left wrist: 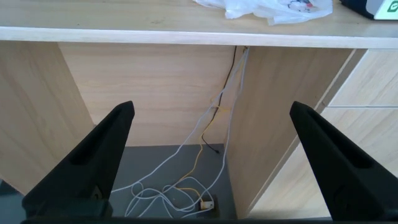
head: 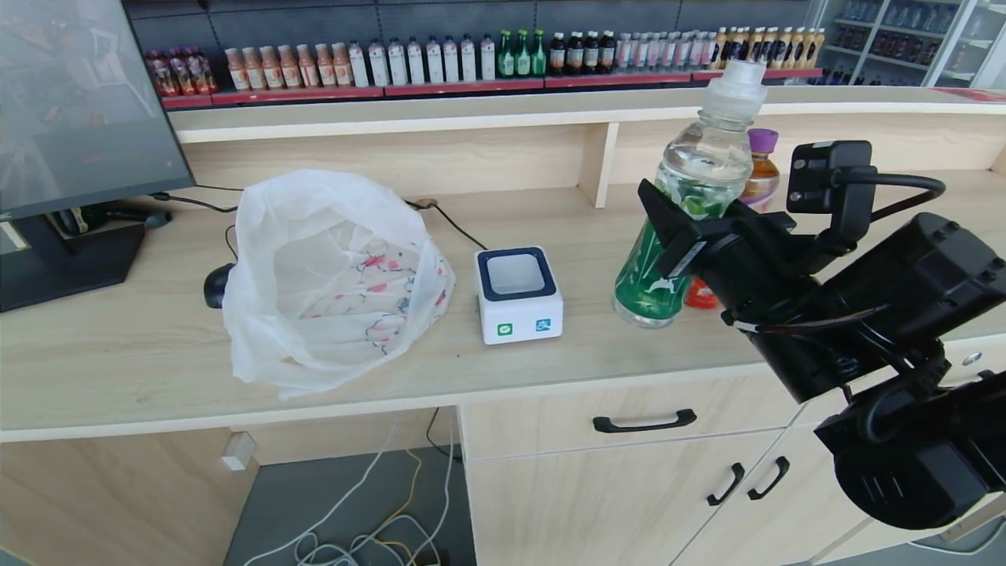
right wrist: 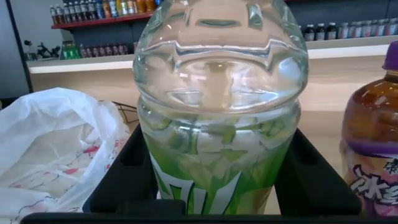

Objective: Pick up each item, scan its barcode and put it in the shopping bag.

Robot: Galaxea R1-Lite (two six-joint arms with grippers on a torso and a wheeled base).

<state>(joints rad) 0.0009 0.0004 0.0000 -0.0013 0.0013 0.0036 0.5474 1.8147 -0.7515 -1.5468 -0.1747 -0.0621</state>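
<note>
Light wood counter point(head: 118, 346), black-handled drawers point(head: 550, 409) below. Red-edged shelf point(head: 471, 85) of bottles point(head: 440, 59) along dark back wall point(head: 314, 23). Cables point(head: 369, 546) on grey floor point(head: 314, 487).

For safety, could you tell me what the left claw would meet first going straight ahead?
Likely the wooden back panel under the counter, perhaps brushing the hanging cables first; depth is unclear.

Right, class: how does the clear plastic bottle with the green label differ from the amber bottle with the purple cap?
The green-labelled clear bottle holds colourless liquid; the purple-capped amber bottle holds brown. The clear bottle's cap is whitish, the amber bottle's purple. The right gripper clamps the clear bottle; the amber bottle stands free behind it. Both are capped drink bottles.
</note>
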